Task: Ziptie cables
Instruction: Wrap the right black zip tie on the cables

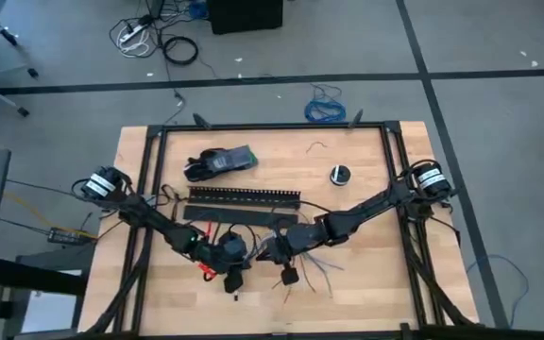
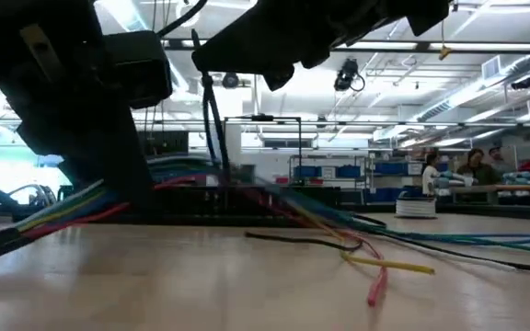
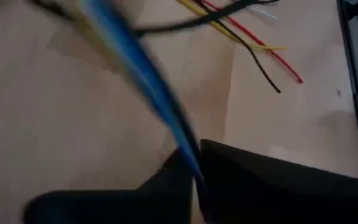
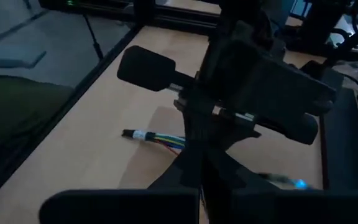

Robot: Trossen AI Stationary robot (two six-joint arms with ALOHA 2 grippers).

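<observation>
Jaws of the left gripper [image 3: 194,186] are closed on the cables [image 3: 138,74]; the blue strand passes between its fingers. Jaw state of the right gripper [image 1: 289,276] cannot be determined. Both grippers meet at the table [image 1: 366,293] centre-front, where the cables [image 1: 324,264] fan out rightward over the wood.

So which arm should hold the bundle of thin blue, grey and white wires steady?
Left, probably. The left gripper pinches the thin blue, grey and white cables between its fingers; the right gripper hangs beside it, near their splayed ends.
</observation>
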